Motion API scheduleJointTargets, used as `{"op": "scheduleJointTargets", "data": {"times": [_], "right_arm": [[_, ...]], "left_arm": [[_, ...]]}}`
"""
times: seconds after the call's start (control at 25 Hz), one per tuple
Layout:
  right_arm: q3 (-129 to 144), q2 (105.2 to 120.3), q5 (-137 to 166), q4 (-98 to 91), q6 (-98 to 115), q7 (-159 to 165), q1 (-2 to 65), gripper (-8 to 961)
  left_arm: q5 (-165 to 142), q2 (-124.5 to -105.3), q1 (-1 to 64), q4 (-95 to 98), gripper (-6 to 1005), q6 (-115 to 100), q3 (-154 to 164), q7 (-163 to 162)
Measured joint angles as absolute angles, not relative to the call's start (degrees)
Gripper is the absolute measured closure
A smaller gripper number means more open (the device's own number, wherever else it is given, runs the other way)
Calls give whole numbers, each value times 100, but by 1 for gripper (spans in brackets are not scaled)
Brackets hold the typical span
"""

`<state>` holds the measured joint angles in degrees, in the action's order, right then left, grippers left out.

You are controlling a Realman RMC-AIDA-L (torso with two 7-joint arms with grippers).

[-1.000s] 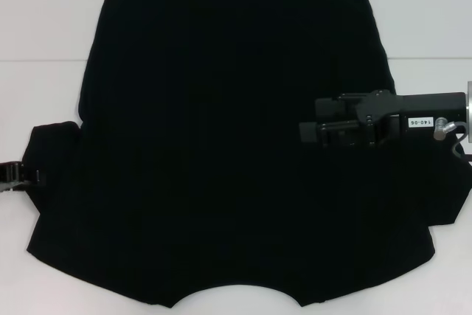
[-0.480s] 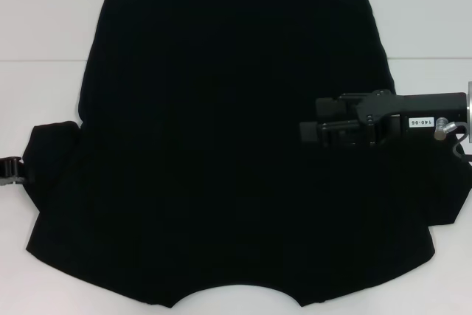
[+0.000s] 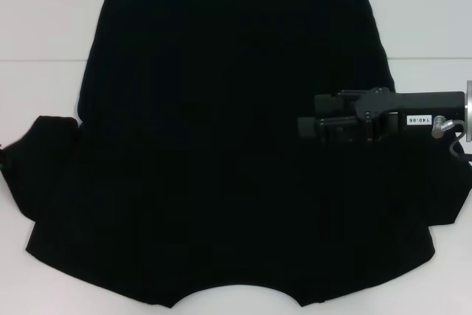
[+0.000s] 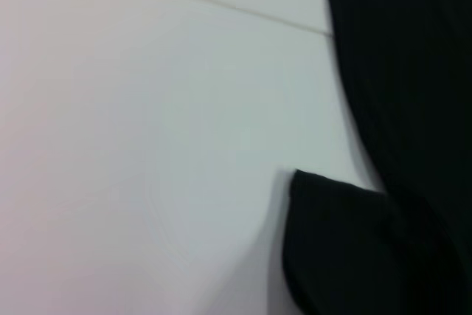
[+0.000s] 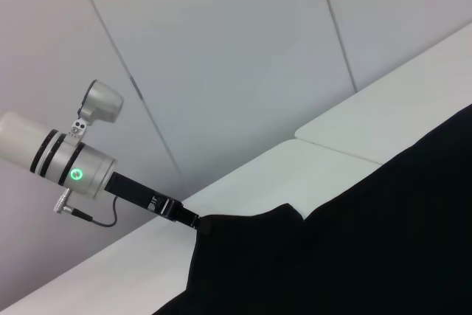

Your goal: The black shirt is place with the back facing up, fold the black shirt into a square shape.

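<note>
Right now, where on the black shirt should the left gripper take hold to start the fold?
Probably the left sleeve of the black shirt, coming in from the table's left side. The sleeve juts past the body, so its free edge is easy to pinch.

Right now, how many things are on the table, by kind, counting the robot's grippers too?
Shirts: 1, the black shirt, spread flat on the white table.
Grippers: 2, the right gripper over the shirt's right side, the left gripper at the left sleeve's edge.
Total: 3.
</note>
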<state>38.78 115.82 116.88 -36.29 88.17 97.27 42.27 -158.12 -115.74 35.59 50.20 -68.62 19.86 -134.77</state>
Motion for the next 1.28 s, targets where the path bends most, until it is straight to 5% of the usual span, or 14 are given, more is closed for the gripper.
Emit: {"op": "scheduleJointTargets", "data": {"times": [1.28], "right_arm": [[3850,11652,11680,-3630,8777,9746,4228,70]], "left_arm": [[-15661,-11553,3671,5216,897,-6300,2022,-13482]]}}
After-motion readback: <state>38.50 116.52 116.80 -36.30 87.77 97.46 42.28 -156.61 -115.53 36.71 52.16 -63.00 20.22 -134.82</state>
